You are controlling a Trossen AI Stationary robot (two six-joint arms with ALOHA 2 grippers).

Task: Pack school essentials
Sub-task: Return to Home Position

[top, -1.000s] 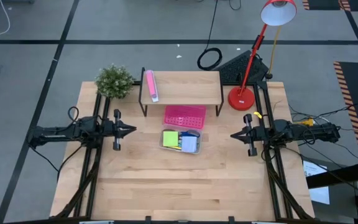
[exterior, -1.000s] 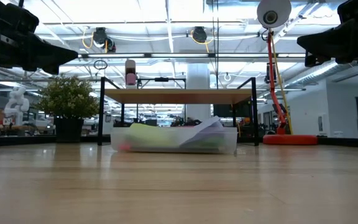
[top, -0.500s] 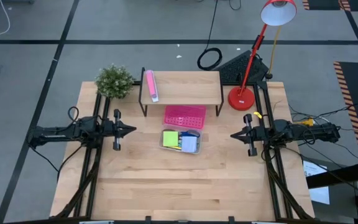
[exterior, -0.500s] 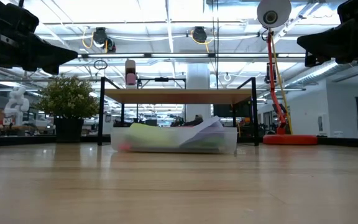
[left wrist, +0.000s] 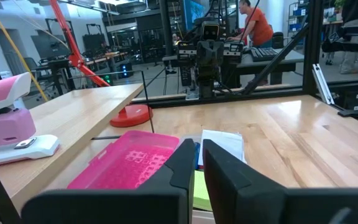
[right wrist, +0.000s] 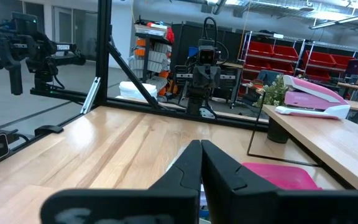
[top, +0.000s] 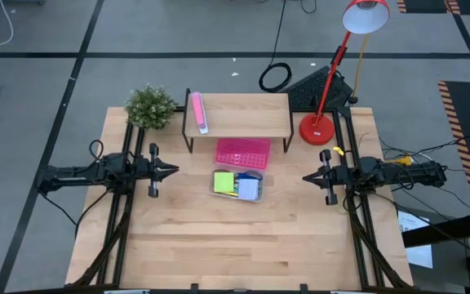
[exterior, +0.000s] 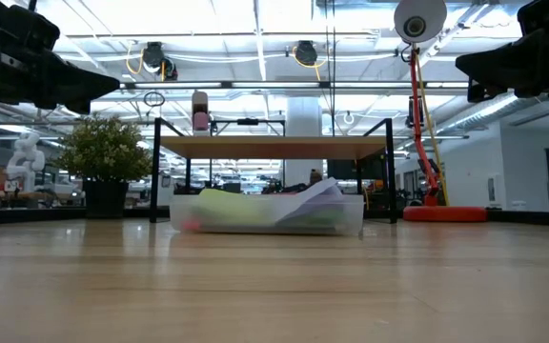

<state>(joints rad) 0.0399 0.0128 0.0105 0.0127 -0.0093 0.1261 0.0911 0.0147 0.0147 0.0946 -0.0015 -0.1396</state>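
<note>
From above, the left gripper and right gripper hang at opposite table edges, tips pointing inward, the clear box of note pads between them, well apart from both. Level view: the box sits below both arms. Wrist views: each gripper's fingers are pressed together, holding nothing

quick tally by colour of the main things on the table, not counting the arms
pink: 2, tray, oblong object
green: 1, plant
red: 1, lamp
clear: 1, box of school essentials
wooden: 1, shelf
total: 6
</note>
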